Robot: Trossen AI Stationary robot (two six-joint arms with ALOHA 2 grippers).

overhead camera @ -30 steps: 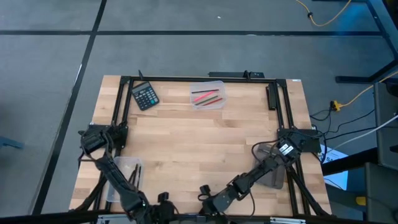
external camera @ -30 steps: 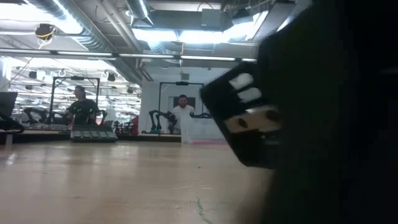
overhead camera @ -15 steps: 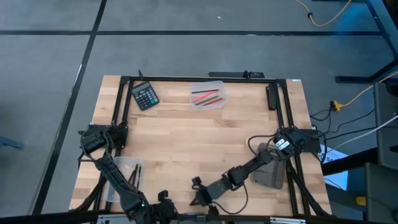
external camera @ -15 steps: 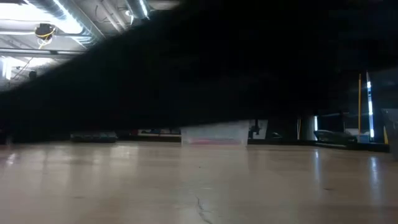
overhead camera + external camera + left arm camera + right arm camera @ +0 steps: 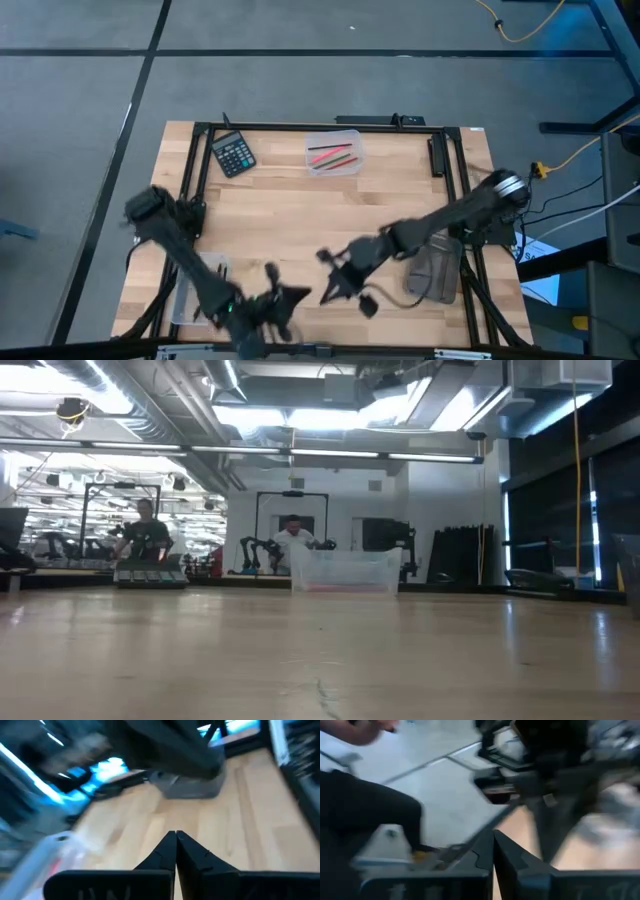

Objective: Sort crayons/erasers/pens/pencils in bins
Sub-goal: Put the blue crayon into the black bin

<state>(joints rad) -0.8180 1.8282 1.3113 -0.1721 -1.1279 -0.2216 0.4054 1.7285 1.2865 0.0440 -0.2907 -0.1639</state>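
The left gripper (image 5: 300, 293) is seen high over the near middle of the table (image 5: 300, 215), its two fingers (image 5: 162, 851) pressed together with nothing between them, as the left wrist view shows. The right gripper (image 5: 330, 290) is held just beside it, tip close to tip, and its fingers (image 5: 485, 851) are likewise closed on nothing in the right wrist view. A clear bin (image 5: 334, 155) is placed at the far edge of the table, well ahead of both grippers, and red, pink and green crayons (image 5: 331, 155) are laid inside it. The same bin (image 5: 343, 571) is shown in the low view standing upright on the far side of the tabletop. A second clear bin (image 5: 197, 285) is set to the left of the left gripper, partly covered by the left arm, and what it holds cannot be made out. The smoky grey bin (image 5: 433, 270) is found to the right of the right gripper, under the right arm. A black calculator (image 5: 233, 154) is laid at the far left, well apart from both grippers. Two people (image 5: 146, 536) are seen in the room beyond.
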